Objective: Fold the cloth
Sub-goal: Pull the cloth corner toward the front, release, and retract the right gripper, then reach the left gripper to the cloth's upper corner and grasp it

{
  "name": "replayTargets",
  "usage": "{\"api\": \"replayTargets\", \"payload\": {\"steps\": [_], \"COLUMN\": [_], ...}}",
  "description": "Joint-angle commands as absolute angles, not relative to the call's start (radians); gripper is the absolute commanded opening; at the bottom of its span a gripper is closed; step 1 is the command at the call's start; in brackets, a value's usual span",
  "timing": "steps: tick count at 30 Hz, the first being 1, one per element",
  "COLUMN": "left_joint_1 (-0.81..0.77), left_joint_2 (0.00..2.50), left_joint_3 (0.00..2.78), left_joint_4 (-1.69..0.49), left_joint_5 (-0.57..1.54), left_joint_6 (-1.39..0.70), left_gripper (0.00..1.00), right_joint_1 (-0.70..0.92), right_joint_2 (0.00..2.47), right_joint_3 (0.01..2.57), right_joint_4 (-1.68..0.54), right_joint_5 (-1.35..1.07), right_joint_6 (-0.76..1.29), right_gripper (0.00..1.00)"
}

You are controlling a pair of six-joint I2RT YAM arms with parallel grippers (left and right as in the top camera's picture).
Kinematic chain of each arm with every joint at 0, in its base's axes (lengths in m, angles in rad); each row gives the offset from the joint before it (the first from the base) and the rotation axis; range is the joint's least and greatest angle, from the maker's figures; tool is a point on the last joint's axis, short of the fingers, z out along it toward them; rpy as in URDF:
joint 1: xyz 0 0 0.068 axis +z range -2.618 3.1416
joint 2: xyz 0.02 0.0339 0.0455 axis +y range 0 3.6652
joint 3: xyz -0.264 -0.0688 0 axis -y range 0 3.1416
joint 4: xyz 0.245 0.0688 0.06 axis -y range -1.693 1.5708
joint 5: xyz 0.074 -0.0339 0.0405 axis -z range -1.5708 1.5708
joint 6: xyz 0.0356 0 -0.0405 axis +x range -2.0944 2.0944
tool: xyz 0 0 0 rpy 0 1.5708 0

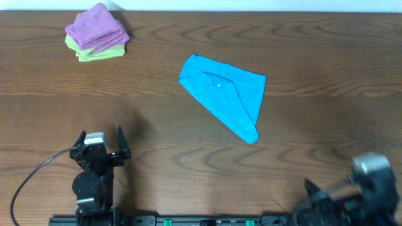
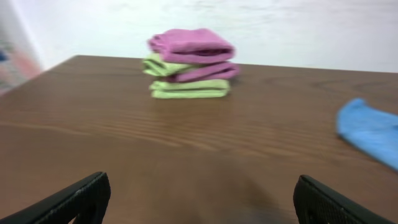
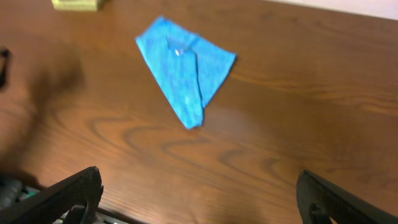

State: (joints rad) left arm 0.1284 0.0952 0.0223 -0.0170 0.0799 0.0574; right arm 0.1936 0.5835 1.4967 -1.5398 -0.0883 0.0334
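Observation:
The sky-blue cloth point(image 1: 224, 95) lies on the wooden table, folded into a rough triangle with its point toward the front right and a tiny white tag on top. It also shows in the right wrist view point(image 3: 185, 68) and at the right edge of the left wrist view point(image 2: 371, 132). My left gripper point(image 1: 100, 142) is open and empty near the front left, well apart from the cloth. My right gripper point(image 3: 199, 196) is open and empty at the front right corner, also far from the cloth.
A stack of folded purple and light-green cloths point(image 1: 97, 32) sits at the back left, also seen in the left wrist view point(image 2: 189, 62). A black cable point(image 1: 28, 182) runs from the left arm's base.

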Motion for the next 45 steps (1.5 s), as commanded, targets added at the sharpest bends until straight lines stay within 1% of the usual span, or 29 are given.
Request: {"api": "replayTargets", "payload": {"steps": [1,4,11,15,18,19,22,28,31,32,33,36,39,45], "left_joint_1": [0.131,0.131,0.131,0.131,0.131,0.131,0.131,0.131,0.130,0.131,0.131,0.130,0.120,0.047], "left_joint_2": [0.089,0.089,0.089,0.089,0.089,0.089,0.089,0.089,0.089,0.089,0.089,0.089,0.089,0.136], "left_joint_3": [0.005,0.005,0.005,0.005,0.005,0.005,0.005,0.005,0.005,0.005,0.005,0.006,0.008,0.044], "left_joint_4": [-0.030,-0.006,0.005,0.005,0.007,0.043,0.141,0.146,0.147,0.147,0.144,0.166,0.318,0.342], "left_joint_5": [0.330,0.542,1.071,1.255,1.398,1.427,1.445,1.449,1.448,1.431,1.394,1.227,1.172,1.048], "left_joint_6": [-0.069,-0.186,-0.249,-0.253,-0.283,-0.305,-0.390,-0.485,-0.487,-0.490,-0.525,-0.703,-0.767,-0.748], "left_gripper": [0.95,0.95,0.95,0.95,0.95,0.95,0.95,0.95,0.95,0.95,0.99,0.97,0.95,0.95], "right_joint_1": [0.192,0.192,0.192,0.192,0.192,0.192,0.192,0.192,0.192,0.192,0.192,0.192,0.192,0.192], "right_joint_2": [0.506,0.461,0.457,0.457,0.457,0.457,0.457,0.457,0.457,0.457,0.457,0.457,0.457,0.457], "right_joint_3": [1.494,1.494,1.494,1.494,1.494,1.494,1.494,1.494,1.494,1.494,1.494,1.494,1.494,1.494], "right_joint_4": [-1.544,-1.547,-1.539,-1.540,-1.560,-1.565,-1.600,-1.669,-1.669,-1.669,-1.670,-1.669,-1.662,-1.609], "right_joint_5": [-0.094,-0.128,-0.226,-0.290,-0.382,-0.404,-0.473,-0.503,-0.506,-0.506,-0.506,-0.505,-0.483,-0.417], "right_joint_6": [0.147,0.160,0.165,0.165,0.164,0.164,0.163,0.129,0.113,0.101,0.086,0.055,0.043,0.044], "right_gripper": [0.99,0.99,0.99,0.99,0.99,0.99,0.99,0.99,0.99,0.99,0.99,0.99,0.99,0.99]}}
